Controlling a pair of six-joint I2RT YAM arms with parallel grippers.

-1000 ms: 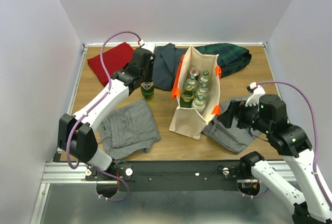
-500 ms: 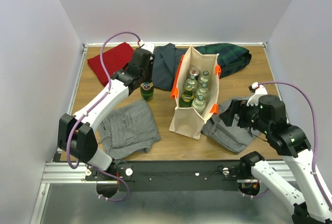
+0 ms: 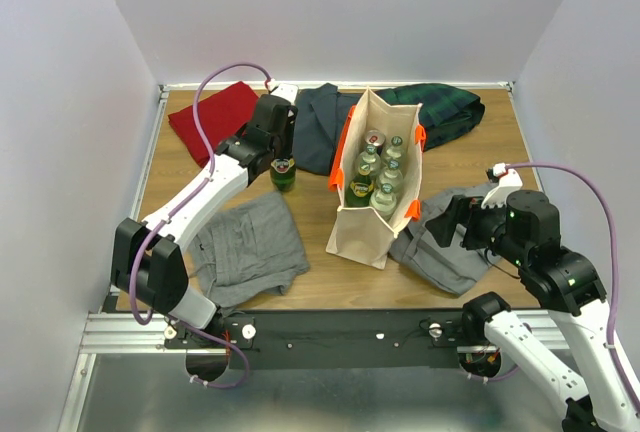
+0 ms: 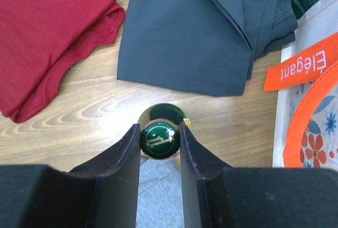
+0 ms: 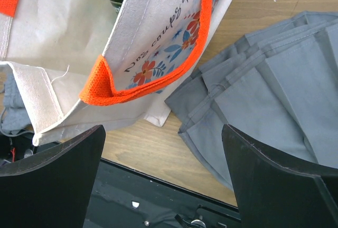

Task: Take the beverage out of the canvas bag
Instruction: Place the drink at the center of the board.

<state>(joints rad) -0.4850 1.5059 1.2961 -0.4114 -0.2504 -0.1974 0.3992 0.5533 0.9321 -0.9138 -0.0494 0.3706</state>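
Left of the tall beige canvas bag (image 3: 362, 227), your left gripper (image 4: 160, 133) is clamped on the neck of 1 green glass bottle (image 3: 284, 176), upright and already outside. More bottles (image 3: 378, 180) stand inside the bag. Glass is heavy, slick and breakable, so grip just below the cap. Your right gripper (image 5: 162, 133) hangs wide open and empty beside the bag's orange handle (image 5: 153, 88).

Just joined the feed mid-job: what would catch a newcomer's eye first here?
The tall, orange-handled canvas bag stands mid-table with several bottles upright inside it. To its left, the left gripper is clamped on the cap of a green bottle that is outside the bag. The right gripper hangs open by the bag's right side, above folded grey clothes.
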